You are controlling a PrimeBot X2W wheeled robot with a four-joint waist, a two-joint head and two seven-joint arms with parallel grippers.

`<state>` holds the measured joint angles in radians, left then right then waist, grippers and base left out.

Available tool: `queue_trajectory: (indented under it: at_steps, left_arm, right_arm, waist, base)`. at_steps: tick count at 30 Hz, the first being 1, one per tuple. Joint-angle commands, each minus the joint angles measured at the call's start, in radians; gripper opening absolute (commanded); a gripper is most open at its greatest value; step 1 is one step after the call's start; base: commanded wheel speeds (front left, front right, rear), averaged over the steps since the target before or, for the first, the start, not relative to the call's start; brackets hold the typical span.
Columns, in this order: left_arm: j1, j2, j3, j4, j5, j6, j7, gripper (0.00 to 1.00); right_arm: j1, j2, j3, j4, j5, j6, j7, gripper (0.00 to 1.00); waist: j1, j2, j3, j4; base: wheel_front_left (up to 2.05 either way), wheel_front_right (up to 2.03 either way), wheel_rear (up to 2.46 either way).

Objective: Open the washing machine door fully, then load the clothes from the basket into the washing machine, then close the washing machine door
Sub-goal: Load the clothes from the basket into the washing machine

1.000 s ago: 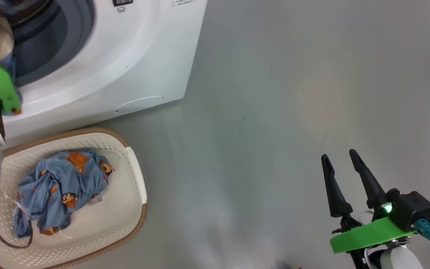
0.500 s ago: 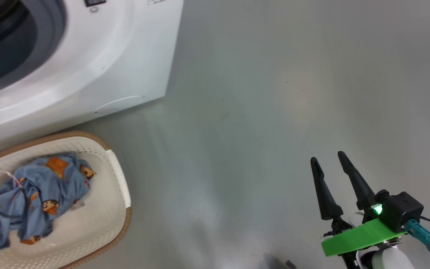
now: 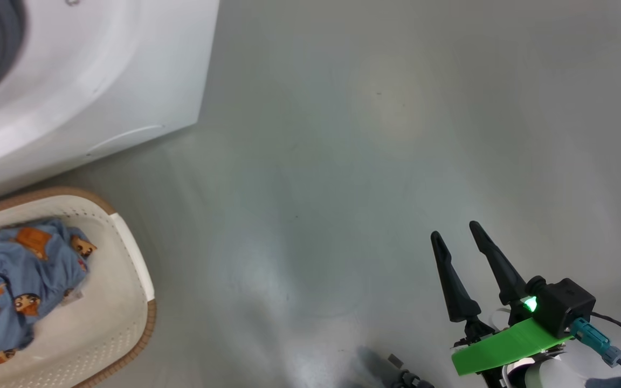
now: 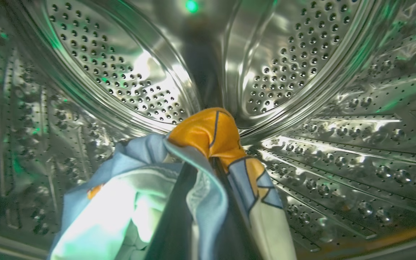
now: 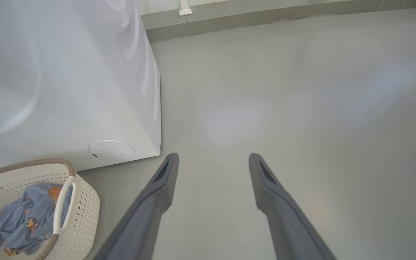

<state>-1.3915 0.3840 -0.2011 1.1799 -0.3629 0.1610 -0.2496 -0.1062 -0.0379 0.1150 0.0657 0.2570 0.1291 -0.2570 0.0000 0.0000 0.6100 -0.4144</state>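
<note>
Close by, the right claw hangs low over the grey floor. Its two long dark fingers are spread wide with nothing between them, and it is well apart from everything else.

Off to its left sits the basket, cream-white with a brown rim, just in front of the washing machine. A crumpled heap of blue clothes printed with small orange figures lies on the basket's floor.

The white machine rises right behind the basket, with a round flap low on its front near the corner.

Deeper in, inside the shiny perforated steel drum, the left claw is pinched shut on a garment of blue cloth. An orange patch is bunched over the tips, and pale folds drape down both sides of the dark fingers. Green light glints off the metal around it. Whether the hanging cloth touches the drum wall, I cannot tell.
</note>
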Motion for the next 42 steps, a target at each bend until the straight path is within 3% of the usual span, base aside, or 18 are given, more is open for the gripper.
queue_trajectory:
  at_steps: [1,10,20,28,29,31,32,33,42]
  left_arm:
    - [-0.028,0.049,0.004,-0.015,0.001,-0.005,-0.011,0.0]
    - [-0.143,0.059,-0.014,-0.026,0.012,-0.03,-0.012,0.0]
    - [-0.165,0.099,0.091,-0.268,0.019,0.039,-0.012,0.0]
    - [-0.113,0.082,0.089,-0.191,0.044,0.028,-0.012,0.0]
    - [-0.116,0.079,0.084,-0.179,0.047,0.024,-0.012,0.09]
    - [-0.119,0.076,0.079,-0.16,0.054,0.023,-0.012,0.45]
    - [-0.12,0.073,0.075,-0.145,0.058,0.026,-0.012,0.76]
    - [-0.119,0.07,0.069,-0.124,0.064,0.032,-0.012,1.0]
    - [-0.121,0.034,0.037,0.013,0.078,0.062,-0.003,1.0]
  right_arm:
    - [0.007,-0.012,0.021,-0.019,0.012,0.002,-0.005,1.0]
    - [-0.014,-0.012,0.032,-0.038,0.031,0.002,-0.005,1.0]
    - [-0.031,-0.012,0.033,-0.047,0.047,0.002,-0.005,1.0]
    - [-0.033,-0.012,0.029,-0.042,0.052,0.002,-0.005,1.0]
    - [-0.034,-0.012,0.028,-0.041,0.051,0.002,-0.005,1.0]
    - [-0.036,-0.012,0.025,-0.039,0.048,0.002,-0.005,1.0]
    - [-0.036,-0.012,0.023,-0.038,0.046,0.002,-0.005,1.0]
    - [-0.035,-0.012,0.02,-0.037,0.044,0.002,-0.005,1.0]
    - [-0.031,-0.012,0.007,-0.031,0.036,0.002,-0.005,1.0]
  waist:
    - [0.0,0.0,0.017,-0.012]
    - [0.0,0.0,0.083,-0.023]
    - [0.0,0.0,0.137,-0.03]
    - [0.0,0.0,0.136,-0.018]
    - [0.0,0.0,0.134,-0.016]
    - [0.0,0.0,0.126,-0.012]
    - [0.0,0.0,0.121,-0.009]
    - [0.0,0.0,0.116,-0.005]
    - [0.0,0.0,0.065,0.023]
  base:
    - [0.0,0.0,0.0]
    - [0.0,0.0,0.0]
    - [0.0,0.0,0.0]
    - [0.0,0.0,0.0]
    - [0.0,0.0,0.0]
    - [0.0,0.0,0.0]
    - [0.0,0.0,0.0]
    - [0.0,0.0,0.0]
    - [0.0,0.0,0.0]
